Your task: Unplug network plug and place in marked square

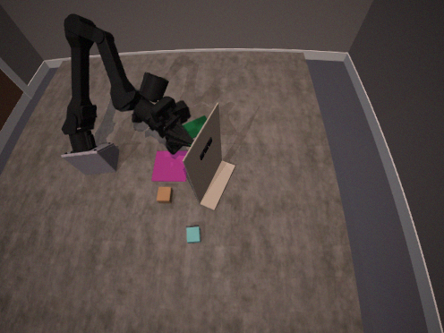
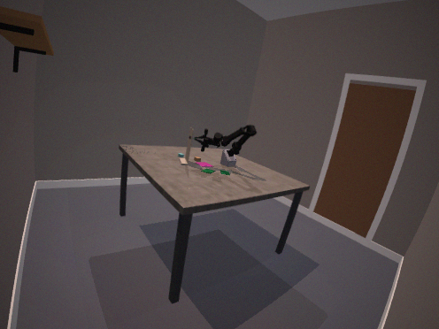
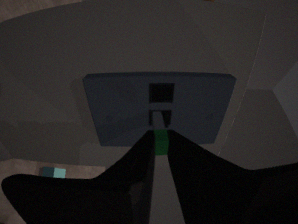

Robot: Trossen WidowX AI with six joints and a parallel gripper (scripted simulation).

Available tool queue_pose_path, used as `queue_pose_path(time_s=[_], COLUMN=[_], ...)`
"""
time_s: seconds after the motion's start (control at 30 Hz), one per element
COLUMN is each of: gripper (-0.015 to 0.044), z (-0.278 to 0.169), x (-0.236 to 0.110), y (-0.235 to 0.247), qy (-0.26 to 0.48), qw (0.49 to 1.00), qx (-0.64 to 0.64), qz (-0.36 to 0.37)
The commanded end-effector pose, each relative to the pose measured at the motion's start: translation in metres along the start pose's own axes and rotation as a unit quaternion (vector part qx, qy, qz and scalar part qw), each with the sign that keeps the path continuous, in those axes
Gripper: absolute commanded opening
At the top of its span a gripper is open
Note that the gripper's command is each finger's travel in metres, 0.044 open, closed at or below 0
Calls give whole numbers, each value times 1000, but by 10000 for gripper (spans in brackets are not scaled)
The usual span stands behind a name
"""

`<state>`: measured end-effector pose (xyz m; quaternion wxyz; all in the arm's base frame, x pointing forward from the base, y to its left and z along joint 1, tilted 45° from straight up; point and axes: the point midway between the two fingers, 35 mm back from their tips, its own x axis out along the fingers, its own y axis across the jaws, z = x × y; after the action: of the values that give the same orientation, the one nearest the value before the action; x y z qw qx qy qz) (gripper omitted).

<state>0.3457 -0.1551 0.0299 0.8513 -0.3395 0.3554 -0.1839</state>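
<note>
Your black parallel-jaw gripper (image 3: pixel 160 145) is closed nearly to its narrowest on the small green network plug (image 3: pixel 160 141), seated in the lower socket of the upright beige panel (image 1: pixel 207 152). The plug's long axis runs straight ahead into the panel; withdrawal is straight back. No legible writing appears.

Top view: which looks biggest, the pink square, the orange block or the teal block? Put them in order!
1. Pink square, clearly the biggest, though the panel covers one corner.
2. Orange block and teal block look about the same size; too close to rank.
</note>
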Motion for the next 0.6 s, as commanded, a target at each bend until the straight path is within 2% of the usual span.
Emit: queue_pose_path(time_s=[0.0,0.57], gripper=[0,0], z=[-2,-2], x=[-3,-11], y=[1,1], qy=[2,2], qw=[1000,1000], qx=[-1,-1], qz=[1,2])
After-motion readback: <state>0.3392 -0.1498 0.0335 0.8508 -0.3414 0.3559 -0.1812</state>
